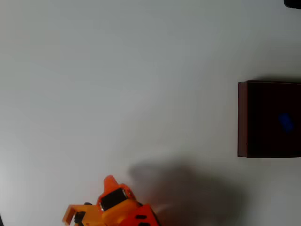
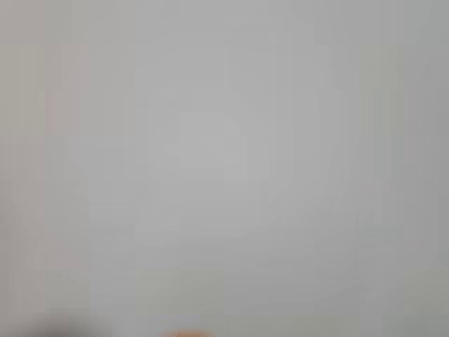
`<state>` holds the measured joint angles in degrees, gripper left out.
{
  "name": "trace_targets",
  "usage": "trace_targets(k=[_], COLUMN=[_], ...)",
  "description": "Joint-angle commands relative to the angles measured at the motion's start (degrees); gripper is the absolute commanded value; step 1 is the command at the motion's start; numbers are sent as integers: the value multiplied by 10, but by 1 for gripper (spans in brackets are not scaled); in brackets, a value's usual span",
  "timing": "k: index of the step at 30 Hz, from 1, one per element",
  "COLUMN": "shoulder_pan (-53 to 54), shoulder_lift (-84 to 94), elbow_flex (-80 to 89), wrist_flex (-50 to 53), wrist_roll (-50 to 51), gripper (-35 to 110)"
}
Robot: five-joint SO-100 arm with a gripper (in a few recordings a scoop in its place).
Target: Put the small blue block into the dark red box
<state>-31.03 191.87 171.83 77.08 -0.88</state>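
Note:
In the overhead view the dark red box sits at the right edge, partly cut off by the frame. The small blue block lies inside it on the dark floor, right of centre. The orange arm is folded at the bottom left, far from the box, and its gripper points up the picture. How its jaws stand is not visible, and nothing shows between them. The wrist view is a blurred white surface with an orange sliver at the bottom edge.
The white table stretches wide between the arm and the box. A soft grey shadow lies right of the arm. A dark object peeks in at the top right corner.

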Motion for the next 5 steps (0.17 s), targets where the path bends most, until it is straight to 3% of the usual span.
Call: trace_targets(k=[1,5], shoulder_pan=[-4,-2], shoulder_lift=[6,6], elbow_flex=[3,3], wrist_flex=[2,3], wrist_roll=[-5,-2], gripper=[0,0])
